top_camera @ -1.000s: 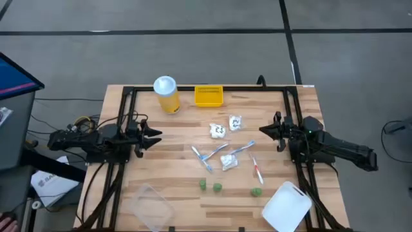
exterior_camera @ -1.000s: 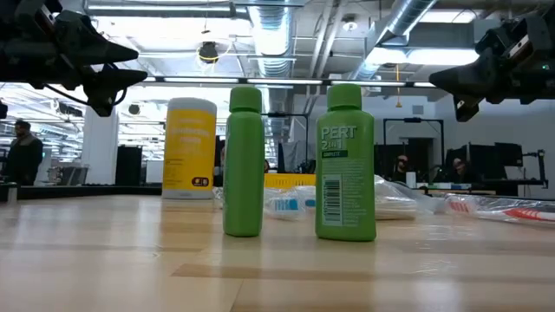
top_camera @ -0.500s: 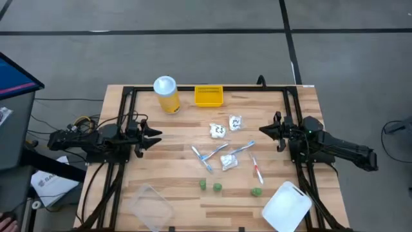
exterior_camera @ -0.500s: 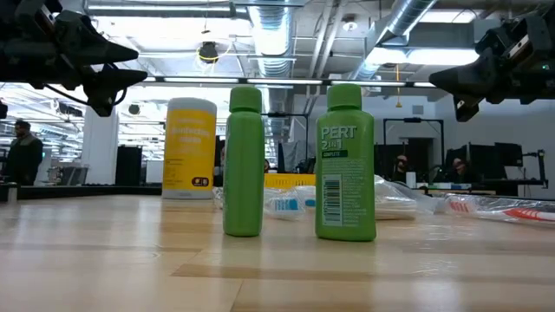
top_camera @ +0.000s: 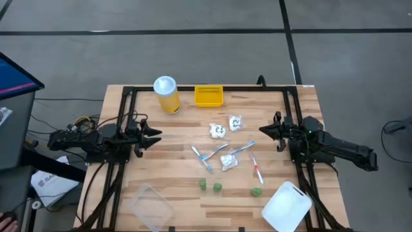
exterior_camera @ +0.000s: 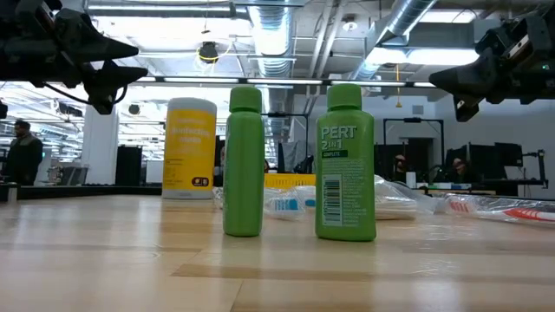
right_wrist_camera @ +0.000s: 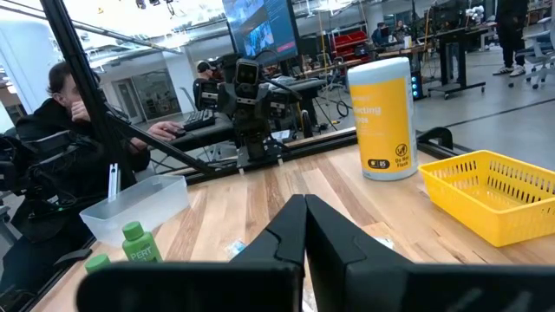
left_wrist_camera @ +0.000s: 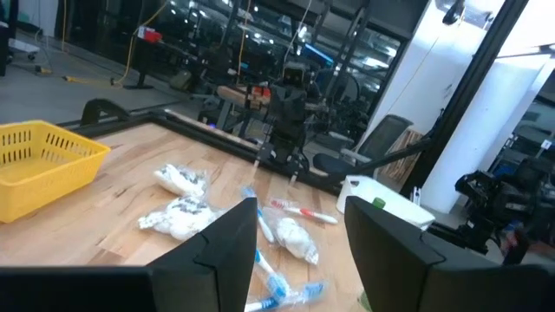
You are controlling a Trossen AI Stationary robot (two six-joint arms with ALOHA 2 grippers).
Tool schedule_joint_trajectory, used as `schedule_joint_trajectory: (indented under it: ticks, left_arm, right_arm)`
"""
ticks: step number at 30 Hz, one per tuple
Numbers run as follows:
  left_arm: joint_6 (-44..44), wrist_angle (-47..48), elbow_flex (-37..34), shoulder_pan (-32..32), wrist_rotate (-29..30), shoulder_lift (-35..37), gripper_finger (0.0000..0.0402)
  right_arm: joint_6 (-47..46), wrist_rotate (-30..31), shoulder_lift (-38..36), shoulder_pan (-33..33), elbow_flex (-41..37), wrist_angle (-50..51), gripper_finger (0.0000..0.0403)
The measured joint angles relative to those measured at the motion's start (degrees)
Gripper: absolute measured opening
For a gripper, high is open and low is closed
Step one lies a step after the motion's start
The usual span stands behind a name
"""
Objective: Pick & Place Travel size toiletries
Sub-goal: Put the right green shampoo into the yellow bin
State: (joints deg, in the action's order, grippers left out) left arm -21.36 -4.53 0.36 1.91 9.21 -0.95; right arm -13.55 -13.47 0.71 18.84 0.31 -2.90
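— Lying mid-table: green bottles (top_camera: 217, 187) toward the front edge, brush sticks (top_camera: 212, 154) and white packets (top_camera: 219, 131) just behind them, none gripped yet.

— Noted. Left gripper (top_camera: 154, 138) hovering at the left side, fingers apart; right gripper (top_camera: 264, 130) at the right side, fingers pressed together.

— Probably best to start with an outlying bottle: open wide, come straight down, close across its body, lift clear.

— And stay off the neighbouring sticks; likely to scatter if nudged.

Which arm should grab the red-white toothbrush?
Right. The red-white toothbrush lies on the table's right half, just below the right end effector; the left end effector sits across the table.
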Motion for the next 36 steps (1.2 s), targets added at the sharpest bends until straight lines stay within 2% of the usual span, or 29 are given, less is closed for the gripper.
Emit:
schedule_joint_trajectory:
  ticks: [25, 30, 32, 36]
  left_arm:
    - [-0.4, -1.4, 0.0, 0.0, 0.4, 0.0, 0.0172]
    - [-7.6, -3.3, 0.0, 0.0, 0.4, 0.0, 0.0172]
    - [-7.6, -5.2, 0.0, 0.0, 0.5, 0.0, 0.0172]
    - [-7.6, -13.2, 0.0, 0.0, 0.5, 0.0, 0.0172]
  right_arm:
    - [0.0, 0.0, 0.0, 0.0, 0.0, 0.1, 0.0]
    - [-0.8, 0.0, 0.0, 0.0, 0.0, -0.9, 0.0]
    - [-3.2, 0.1, 0.0, 0.0, 0.4, -3.5, 0.0]
    - [-5.7, 2.8, 0.0, 0.0, 6.1, -9.2, 0.0]
